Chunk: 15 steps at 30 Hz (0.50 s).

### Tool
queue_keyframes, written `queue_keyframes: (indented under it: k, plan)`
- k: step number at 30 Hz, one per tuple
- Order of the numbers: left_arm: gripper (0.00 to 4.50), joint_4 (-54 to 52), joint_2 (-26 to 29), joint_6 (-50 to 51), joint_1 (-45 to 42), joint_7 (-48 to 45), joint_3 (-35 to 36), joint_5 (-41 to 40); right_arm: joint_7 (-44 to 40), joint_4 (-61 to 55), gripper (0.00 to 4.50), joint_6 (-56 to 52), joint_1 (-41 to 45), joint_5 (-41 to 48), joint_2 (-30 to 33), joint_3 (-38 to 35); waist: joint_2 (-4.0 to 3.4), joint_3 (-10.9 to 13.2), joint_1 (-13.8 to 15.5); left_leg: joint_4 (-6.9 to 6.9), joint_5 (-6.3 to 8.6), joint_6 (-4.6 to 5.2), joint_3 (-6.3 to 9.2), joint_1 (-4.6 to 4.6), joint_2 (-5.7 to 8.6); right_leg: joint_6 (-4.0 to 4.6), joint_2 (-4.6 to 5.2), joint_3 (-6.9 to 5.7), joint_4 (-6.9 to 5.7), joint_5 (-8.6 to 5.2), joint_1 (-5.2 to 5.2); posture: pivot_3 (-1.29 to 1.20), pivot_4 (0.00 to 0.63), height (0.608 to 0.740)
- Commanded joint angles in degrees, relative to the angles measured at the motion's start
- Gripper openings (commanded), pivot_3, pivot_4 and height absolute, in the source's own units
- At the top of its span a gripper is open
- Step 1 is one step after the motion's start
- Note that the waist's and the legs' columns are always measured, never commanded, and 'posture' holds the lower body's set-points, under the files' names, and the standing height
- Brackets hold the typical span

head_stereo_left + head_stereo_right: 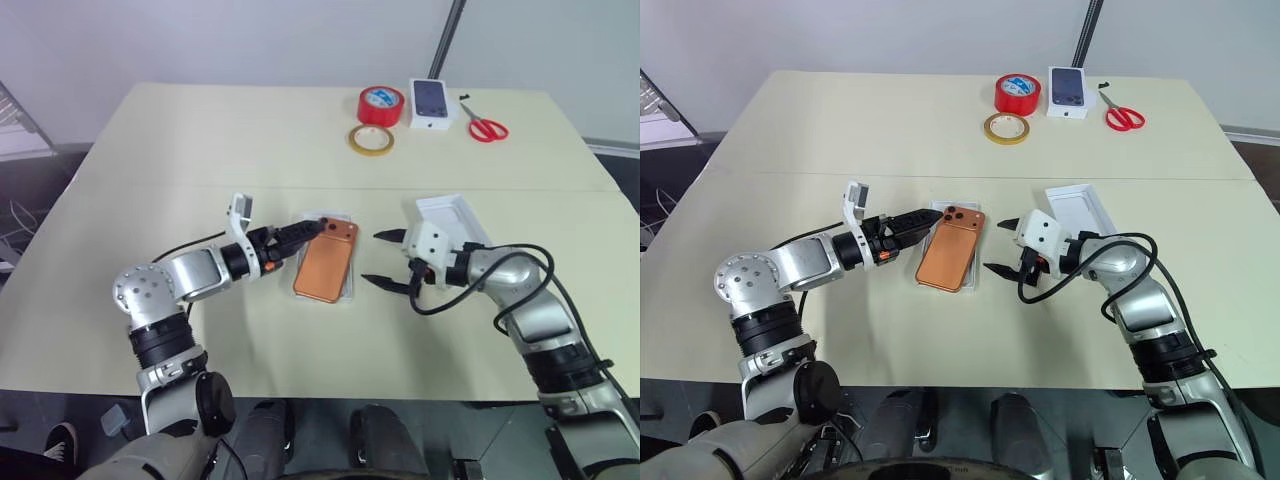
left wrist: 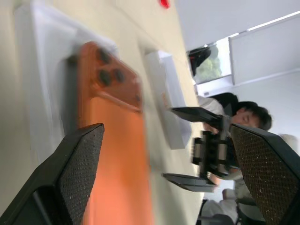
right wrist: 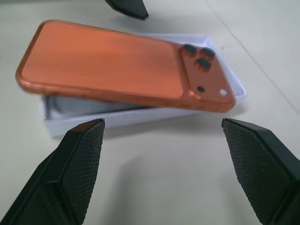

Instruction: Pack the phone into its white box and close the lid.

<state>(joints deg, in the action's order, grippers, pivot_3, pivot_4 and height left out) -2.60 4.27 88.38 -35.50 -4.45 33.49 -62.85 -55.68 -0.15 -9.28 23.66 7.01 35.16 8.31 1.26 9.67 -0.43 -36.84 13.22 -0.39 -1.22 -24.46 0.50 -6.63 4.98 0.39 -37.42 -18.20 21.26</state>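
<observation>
The copper-orange phone (image 1: 327, 262) lies back up across the white box (image 3: 140, 116), resting slightly askew on its rim, with the camera cluster at the far end. My left gripper (image 1: 308, 236) is open just left of the phone's camera end, and its fingers hold nothing. On the phone's right, my right gripper (image 1: 372, 258) is open and points at the phone's long side, a short gap away. The white lid (image 1: 452, 213) lies open side up on the table behind the right gripper.
At the table's far side are a red tape roll (image 1: 381, 104), a yellow tape ring (image 1: 370, 139), a small white box with a phone picture (image 1: 431, 103) and red scissors (image 1: 487, 128). A person (image 2: 243, 117) sits beyond the table.
</observation>
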Motion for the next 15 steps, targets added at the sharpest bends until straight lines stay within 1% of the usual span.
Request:
queue_keyframes:
  k: [1,3,5,6,7,8,10,12,15]
  plan:
    - [4.50,-4.34,4.14,-3.63,0.51,-2.42,-1.71,-0.07,1.31,0.08,3.36,-0.57,1.73,0.56,-1.06,-0.91,0.00,0.00,-0.14,0.00,0.00,0.00,0.00,0.00,0.00,0.00,0.00,0.00,0.00,0.00,-0.01,0.00,0.150,0.728]
    - [4.50,-5.92,7.97,-6.29,1.71,-5.33,-5.15,2.07,1.99,0.67,2.37,-0.35,2.28,-0.27,-1.30,-0.60,-0.01,0.00,-0.30,0.01,0.00,-0.01,0.00,0.00,0.00,0.00,-0.01,0.01,-0.01,0.00,0.03,0.00,0.150,0.728]
    - [4.50,-8.43,14.58,-12.44,4.48,-11.51,-11.69,7.15,2.77,1.22,1.40,0.44,2.48,-1.57,-1.69,0.42,-0.03,0.00,-0.43,0.05,-0.01,-0.02,-0.02,0.01,-0.02,0.00,-0.04,0.01,-0.02,0.00,0.06,0.00,0.150,0.728]
    - [4.50,-9.80,17.74,-16.64,5.87,-15.04,-15.04,10.11,2.99,1.36,0.83,1.02,2.49,-2.18,-1.83,0.98,-0.05,-0.01,-0.38,0.07,-0.01,-0.04,-0.04,0.02,-0.02,0.01,-0.05,0.02,-0.02,0.00,0.07,0.00,0.150,0.728]
    - [4.50,-10.40,19.26,-20.36,6.93,-18.51,-16.66,11.43,2.91,1.35,0.37,1.26,2.48,-2.46,-1.97,1.44,-0.05,0.00,-0.36,0.10,-0.02,-0.05,-0.04,0.02,-0.02,0.02,-0.05,0.03,-0.01,-0.01,0.08,0.00,0.150,0.728]
    - [4.50,-10.59,21.46,-22.65,7.96,-21.09,-18.51,12.84,2.84,1.26,0.04,1.38,2.41,-2.86,-2.03,1.91,-0.06,0.00,-0.34,0.12,-0.02,-0.05,-0.05,0.02,-0.03,0.02,-0.05,0.03,0.01,0.00,0.09,0.00,0.150,0.728]
    - [4.50,-10.75,24.84,-28.49,9.84,-25.12,-21.92,16.95,2.66,1.32,0.04,1.73,2.43,-3.56,-1.98,2.71,-0.06,0.00,-0.15,0.13,-0.02,-0.05,-0.06,0.01,-0.02,0.03,0.00,0.09,0.03,-0.01,0.08,0.00,0.150,0.728]
    - [4.50,-10.76,28.44,-37.48,12.73,-30.25,-26.15,23.26,2.53,1.30,0.04,2.27,2.33,-4.14,-1.97,3.43,-0.07,0.01,-0.21,0.13,0.00,-0.05,-0.06,0.01,0.00,0.05,0.07,0.10,0.08,-0.01,0.07,0.00,0.150,0.728]
    - [4.50,-9.88,31.96,-48.96,16.21,-35.09,-30.11,30.97,3.22,2.17,0.04,3.98,2.29,-7.29,-1.48,5.41,-0.08,0.00,-0.35,0.38,0.01,-0.02,-0.09,0.04,0.00,0.17,0.10,0.16,0.25,0.06,0.12,0.00,0.150,0.728]
